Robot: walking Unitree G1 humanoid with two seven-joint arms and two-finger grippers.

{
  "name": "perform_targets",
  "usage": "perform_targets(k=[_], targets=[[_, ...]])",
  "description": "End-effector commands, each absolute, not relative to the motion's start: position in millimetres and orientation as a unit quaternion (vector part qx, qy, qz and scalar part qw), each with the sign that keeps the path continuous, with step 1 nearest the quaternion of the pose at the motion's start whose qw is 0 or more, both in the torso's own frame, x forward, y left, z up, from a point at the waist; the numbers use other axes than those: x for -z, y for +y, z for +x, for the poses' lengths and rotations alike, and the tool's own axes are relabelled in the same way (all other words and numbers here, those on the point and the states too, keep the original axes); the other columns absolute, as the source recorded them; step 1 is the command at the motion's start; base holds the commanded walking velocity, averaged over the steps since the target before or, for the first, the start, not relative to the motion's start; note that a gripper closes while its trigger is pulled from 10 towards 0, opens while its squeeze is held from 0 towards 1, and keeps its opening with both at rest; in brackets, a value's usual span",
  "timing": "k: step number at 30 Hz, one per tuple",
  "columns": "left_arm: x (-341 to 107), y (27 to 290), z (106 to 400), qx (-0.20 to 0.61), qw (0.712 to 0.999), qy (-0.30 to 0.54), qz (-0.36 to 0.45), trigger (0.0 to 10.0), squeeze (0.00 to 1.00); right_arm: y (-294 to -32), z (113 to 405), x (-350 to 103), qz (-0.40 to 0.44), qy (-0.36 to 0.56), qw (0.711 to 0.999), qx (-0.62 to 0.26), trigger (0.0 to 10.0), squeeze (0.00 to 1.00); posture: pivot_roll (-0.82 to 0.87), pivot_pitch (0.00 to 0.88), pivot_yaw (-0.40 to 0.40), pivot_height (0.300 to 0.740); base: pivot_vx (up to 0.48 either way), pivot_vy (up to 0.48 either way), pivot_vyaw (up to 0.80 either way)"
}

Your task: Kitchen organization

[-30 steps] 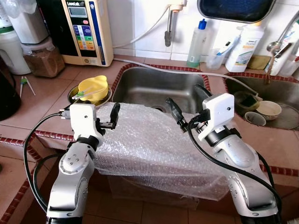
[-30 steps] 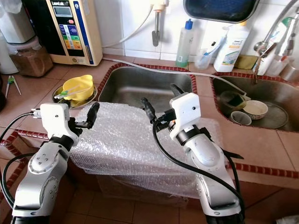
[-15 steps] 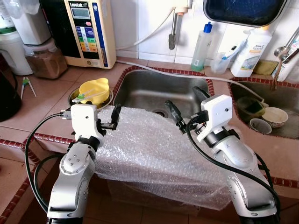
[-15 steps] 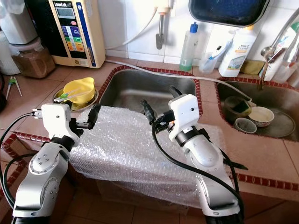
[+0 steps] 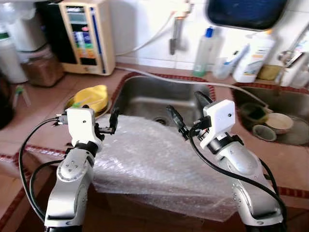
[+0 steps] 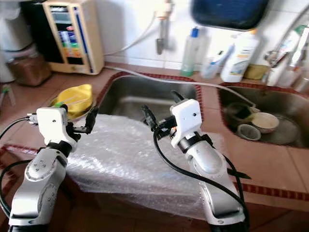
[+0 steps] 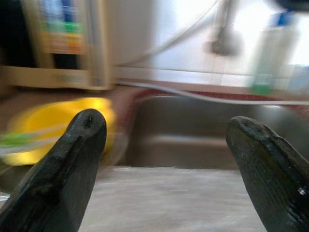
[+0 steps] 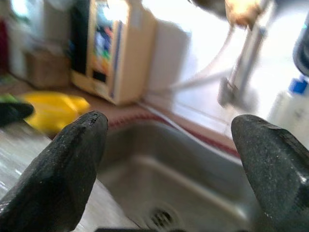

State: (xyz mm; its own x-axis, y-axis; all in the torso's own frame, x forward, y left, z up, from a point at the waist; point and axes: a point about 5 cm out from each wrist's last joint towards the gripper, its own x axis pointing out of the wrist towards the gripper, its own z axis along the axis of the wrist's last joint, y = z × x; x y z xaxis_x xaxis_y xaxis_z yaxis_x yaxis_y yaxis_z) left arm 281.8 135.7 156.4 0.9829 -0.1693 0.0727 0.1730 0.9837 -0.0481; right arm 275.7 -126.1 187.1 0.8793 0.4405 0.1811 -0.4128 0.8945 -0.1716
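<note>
A sheet of bubble wrap (image 5: 154, 164) lies over the tiled counter's front edge and hangs down in front of the steel sink (image 5: 154, 94). My left gripper (image 5: 111, 124) hovers open over the sheet's left end, nothing between its fingers (image 7: 72, 164). My right gripper (image 5: 187, 110) is open too, above the sheet's far edge by the sink rim, its fingers (image 8: 67, 159) wide apart and empty. Both wrist views look across the wrap into the sink. A yellow bowl (image 5: 96, 93) sits in a metal dish left of the sink.
A beige water purifier (image 5: 88, 36) and a jar (image 5: 41, 71) stand at the back left. Soap bottles (image 5: 205, 48) line the tiled wall. A white hose (image 5: 159, 75) runs behind the sink. A second sink at right holds bowls (image 5: 278, 122).
The whole picture has shifted and blurred, so the camera moved. Both grippers stay open over the bubble wrap, sitting slightly nearer the sink.
</note>
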Motion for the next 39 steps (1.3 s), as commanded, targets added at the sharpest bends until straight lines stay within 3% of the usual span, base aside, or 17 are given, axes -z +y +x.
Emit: perform_targets(k=[1,23,39], targets=[[-156.1,151.6,281.3,0.063,0.997,-0.033,-0.015,10.0,0.0,-113.8,275.1,-196.6,-0.059,-0.13,0.959,-0.243,10.0,0.0,-0.08,0.0,-0.006,0.74,0.285,0.0,0.0],[-155.9,150.4,281.5,0.067,0.997,-0.031,-0.015,10.0,0.0,-113.7,273.7,-195.0,-0.065,-0.126,0.958,-0.248,10.0,0.0,-0.07,0.0,-0.003,0.74,0.289,0.0,0.0],[-163.7,165.3,276.6,-0.007,0.998,-0.054,0.035,10.0,0.0,-96.3,267.1,-198.6,-0.085,-0.128,0.939,-0.308,10.0,0.0,-0.06,0.0,-0.009,0.74,0.0,0.0,0.0]])
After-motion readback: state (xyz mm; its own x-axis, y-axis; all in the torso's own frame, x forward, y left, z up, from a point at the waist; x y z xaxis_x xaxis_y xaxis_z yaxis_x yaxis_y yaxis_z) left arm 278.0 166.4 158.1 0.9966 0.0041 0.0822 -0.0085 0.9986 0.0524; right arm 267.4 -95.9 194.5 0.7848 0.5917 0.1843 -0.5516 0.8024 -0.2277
